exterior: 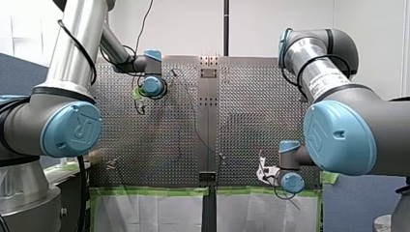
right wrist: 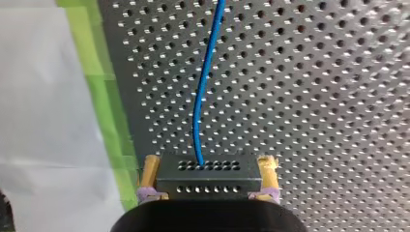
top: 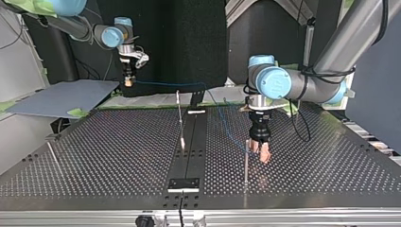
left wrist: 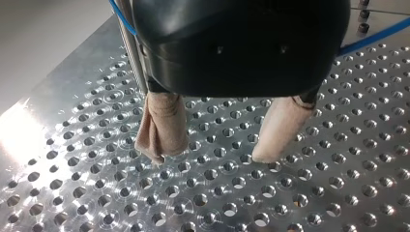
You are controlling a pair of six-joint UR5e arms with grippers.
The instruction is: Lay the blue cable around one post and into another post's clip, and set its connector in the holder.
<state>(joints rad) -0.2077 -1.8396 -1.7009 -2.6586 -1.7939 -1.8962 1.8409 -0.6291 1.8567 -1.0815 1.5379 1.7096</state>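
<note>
The thin post (top: pixel 246 166) stood just beside my left gripper (left wrist: pixel 220 145), hard by one beige finger (left wrist: pixel 162 125). The blue cable (left wrist: pixel 367 41) ran past the post behind the parted fingers. Beyond the finger farther from the post, bare perforated table (left wrist: pixel 314 203) gave room.

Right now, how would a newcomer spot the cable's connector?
Find the perforated table, then my right arm's gripper near its far edge at the top view's left. The connector is clamped between its yellow pads: a dark block with two rows of small holes, the blue cable leaving it.
</note>
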